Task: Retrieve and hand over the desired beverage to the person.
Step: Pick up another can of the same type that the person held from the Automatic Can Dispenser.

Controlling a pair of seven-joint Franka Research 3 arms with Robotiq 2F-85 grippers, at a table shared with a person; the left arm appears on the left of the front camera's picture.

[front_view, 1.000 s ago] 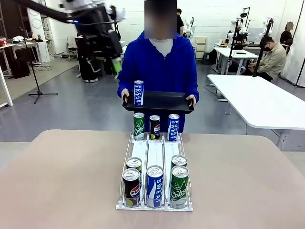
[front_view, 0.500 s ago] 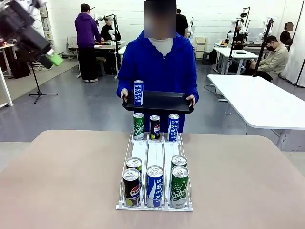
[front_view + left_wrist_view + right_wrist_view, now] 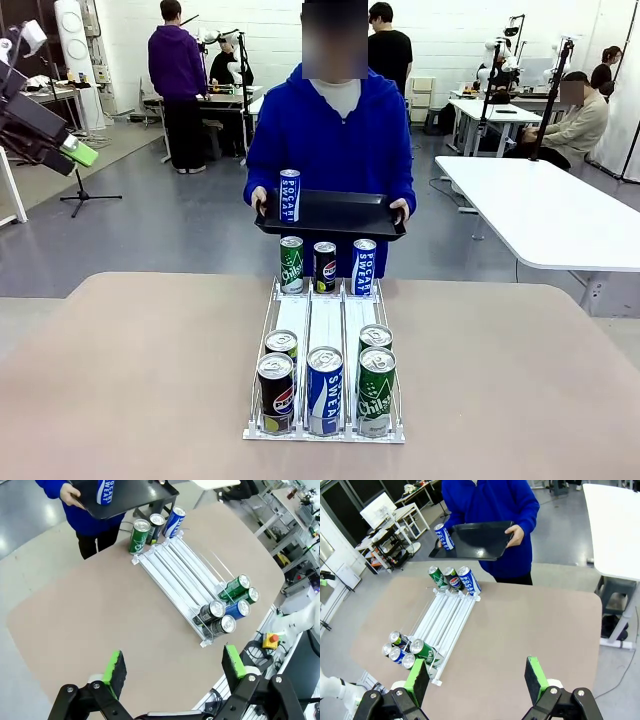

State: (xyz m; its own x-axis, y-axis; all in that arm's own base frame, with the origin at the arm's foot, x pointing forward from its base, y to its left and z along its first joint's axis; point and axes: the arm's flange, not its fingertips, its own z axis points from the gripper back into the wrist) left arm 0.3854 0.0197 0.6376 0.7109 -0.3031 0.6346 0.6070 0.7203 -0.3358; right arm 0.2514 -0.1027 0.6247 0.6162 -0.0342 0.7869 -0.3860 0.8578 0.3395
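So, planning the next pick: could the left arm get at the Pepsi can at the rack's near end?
Probably yes. The left claw is open, raised off to the left, with bare table between it and the Pepsi can. The neighbouring Pocari Sweat can stands close, so finger room looks tight.

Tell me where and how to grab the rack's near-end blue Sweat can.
The blue can stands upright, flanked closely by the Pepsi can and the green can, its lane bare behind: probably grip its upper body from above, closing front to back.
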